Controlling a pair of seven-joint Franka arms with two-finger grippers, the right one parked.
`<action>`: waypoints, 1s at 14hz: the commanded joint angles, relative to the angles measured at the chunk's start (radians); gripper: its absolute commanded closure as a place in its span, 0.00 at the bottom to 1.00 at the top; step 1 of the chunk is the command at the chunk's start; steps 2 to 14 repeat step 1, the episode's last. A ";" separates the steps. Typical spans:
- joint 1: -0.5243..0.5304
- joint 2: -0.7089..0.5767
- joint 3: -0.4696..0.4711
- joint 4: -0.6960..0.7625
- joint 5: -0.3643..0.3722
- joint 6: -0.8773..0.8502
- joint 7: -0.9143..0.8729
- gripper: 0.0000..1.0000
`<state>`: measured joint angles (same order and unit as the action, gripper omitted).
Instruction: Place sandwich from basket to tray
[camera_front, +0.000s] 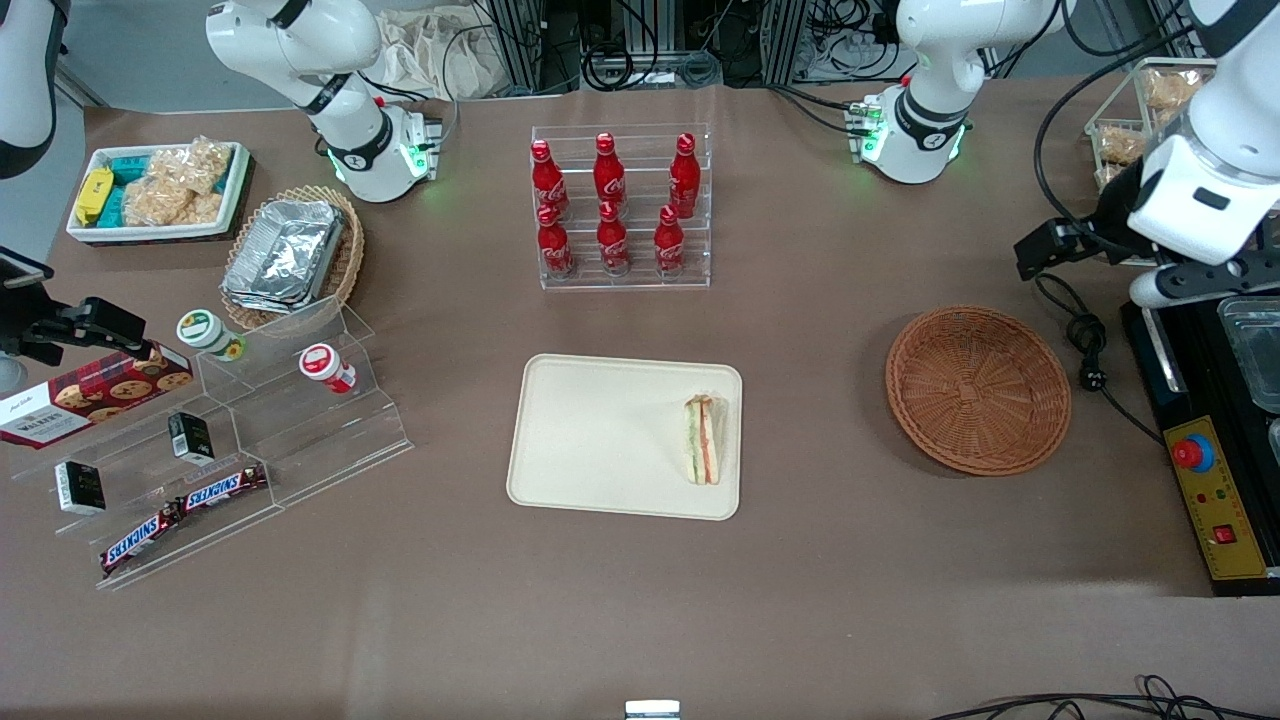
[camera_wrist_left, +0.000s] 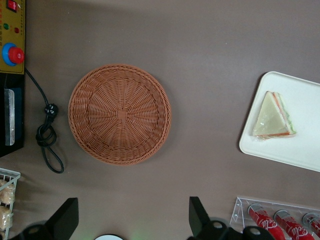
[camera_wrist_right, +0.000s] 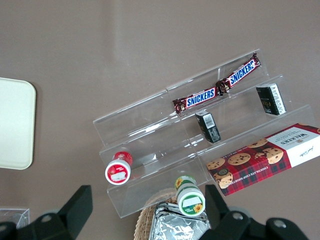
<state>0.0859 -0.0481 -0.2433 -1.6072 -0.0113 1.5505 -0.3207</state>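
The sandwich (camera_front: 703, 440) lies on the tray (camera_front: 600, 440), close to the short edge that faces the basket (camera_front: 978, 388), its long cut face showing orange and green layers between white bread. From the wrist camera it reads as a flat triangular wedge (camera_wrist_left: 274, 116) under what looks like a clear film, resting just inside the tray's rim (camera_wrist_left: 260, 150). The tray is a smooth, matte cream rectangle with rounded corners and a low lip; the rest of its surface is bare. The basket, round, shallow and tightly woven in reddish-brown wicker (camera_wrist_left: 120, 114), holds nothing and sits well apart from the tray, toward the working arm's end of the counter (camera_front: 800, 620).

Judging by this layout, the transfer looks finished: wedge on tray, basket emptied, nothing visibly left except perhaps parking the arm.

The hand (camera_wrist_left: 134, 220) hangs high above the counter beside the basket, its two dark fingers (camera_wrist_left: 197, 212) spread wide with nothing between them.

Farther from the front camera than the tray stands a clear acrylic rack of red cola bottles (camera_front: 610, 205). A black cable (camera_front: 1085, 340) coils on the brown counter beside the basket
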 joint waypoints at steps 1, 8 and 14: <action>-0.017 -0.004 0.012 0.006 -0.018 -0.003 0.006 0.01; -0.017 -0.004 0.012 0.006 -0.018 -0.003 0.006 0.01; -0.017 -0.004 0.012 0.006 -0.018 -0.003 0.006 0.01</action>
